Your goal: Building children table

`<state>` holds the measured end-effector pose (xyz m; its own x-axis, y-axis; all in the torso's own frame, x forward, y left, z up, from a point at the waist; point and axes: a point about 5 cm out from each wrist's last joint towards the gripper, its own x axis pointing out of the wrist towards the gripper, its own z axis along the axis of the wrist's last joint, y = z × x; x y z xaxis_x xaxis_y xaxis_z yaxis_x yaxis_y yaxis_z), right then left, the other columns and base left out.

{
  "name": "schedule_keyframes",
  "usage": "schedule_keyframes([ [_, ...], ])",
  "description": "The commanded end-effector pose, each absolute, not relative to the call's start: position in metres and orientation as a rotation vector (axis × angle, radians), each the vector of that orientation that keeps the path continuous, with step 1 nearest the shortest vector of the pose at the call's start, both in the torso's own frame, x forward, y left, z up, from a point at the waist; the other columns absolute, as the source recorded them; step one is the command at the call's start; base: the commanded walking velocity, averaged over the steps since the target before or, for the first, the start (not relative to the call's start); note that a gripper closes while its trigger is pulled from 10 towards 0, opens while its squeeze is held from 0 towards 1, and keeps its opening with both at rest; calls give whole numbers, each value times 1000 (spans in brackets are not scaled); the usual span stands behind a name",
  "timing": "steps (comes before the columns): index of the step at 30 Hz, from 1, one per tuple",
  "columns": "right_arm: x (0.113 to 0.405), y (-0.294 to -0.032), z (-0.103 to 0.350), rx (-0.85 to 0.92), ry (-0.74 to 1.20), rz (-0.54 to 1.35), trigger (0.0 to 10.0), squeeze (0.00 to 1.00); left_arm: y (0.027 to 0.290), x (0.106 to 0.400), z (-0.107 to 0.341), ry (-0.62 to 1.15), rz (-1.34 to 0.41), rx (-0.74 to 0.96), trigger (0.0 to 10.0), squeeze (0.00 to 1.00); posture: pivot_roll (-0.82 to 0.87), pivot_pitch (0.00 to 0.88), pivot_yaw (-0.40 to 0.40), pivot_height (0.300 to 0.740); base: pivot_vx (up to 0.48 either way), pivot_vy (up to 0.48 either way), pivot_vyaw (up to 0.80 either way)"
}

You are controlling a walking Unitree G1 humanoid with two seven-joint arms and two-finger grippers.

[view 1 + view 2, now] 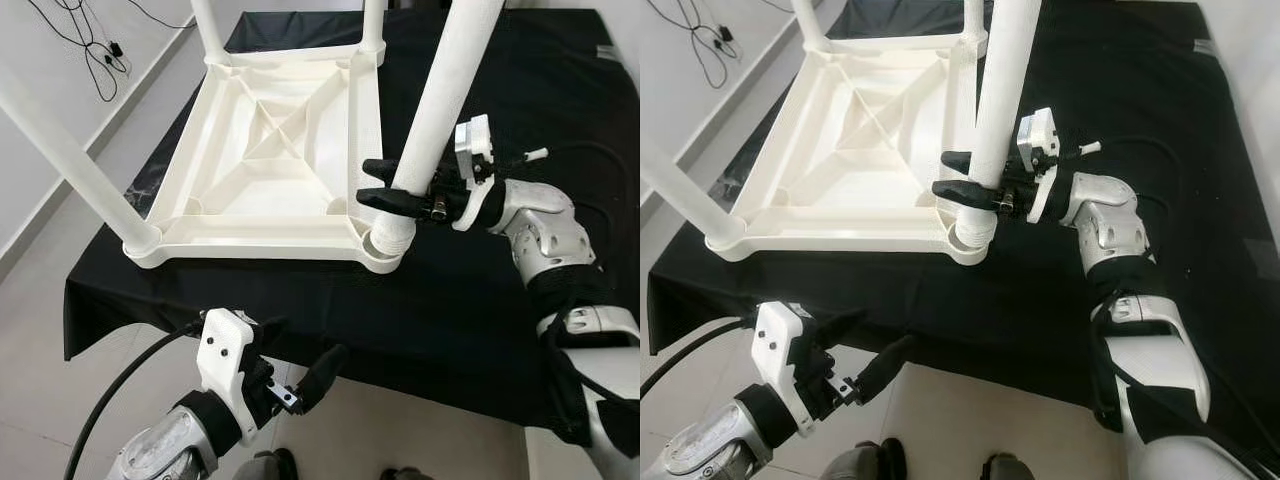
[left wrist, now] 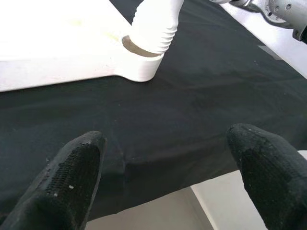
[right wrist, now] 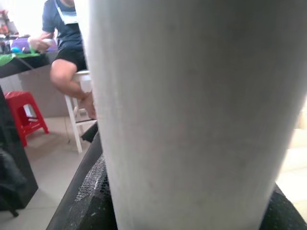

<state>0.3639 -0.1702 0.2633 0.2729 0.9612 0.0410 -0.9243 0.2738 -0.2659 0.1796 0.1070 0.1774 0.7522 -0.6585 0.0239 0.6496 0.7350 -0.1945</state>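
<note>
Right end effector (image 1: 385, 185) grips leg (image 1: 440, 100) — seated person (image 3: 67, 43) behind.

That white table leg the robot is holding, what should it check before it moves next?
1. Right tool shut on the table leg: ok.
2. Leg's ribbed end in the corner socket: not yet.
3. Leg screwed fully home: not yet.
4. Upside-down tabletop lying flat on the black cloth: ok.
5. Left tool open, off the table's front edge, holding nothing: ok.
6. Other three legs fitted: ok.
</note>
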Motion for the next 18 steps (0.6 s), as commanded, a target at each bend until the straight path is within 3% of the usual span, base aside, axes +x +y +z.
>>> schedule_keyframes([
  [1,362,-164,238,-191,-93,1323,10000,0,108,176,176,65,-715,-196,10000,0,59,305,63,740,0,0,0],
  [18,361,-120,243,-311,-62,1482,10000,0,106,178,178,65,-710,-208,10000,0,51,306,40,740,0,0,0],
])
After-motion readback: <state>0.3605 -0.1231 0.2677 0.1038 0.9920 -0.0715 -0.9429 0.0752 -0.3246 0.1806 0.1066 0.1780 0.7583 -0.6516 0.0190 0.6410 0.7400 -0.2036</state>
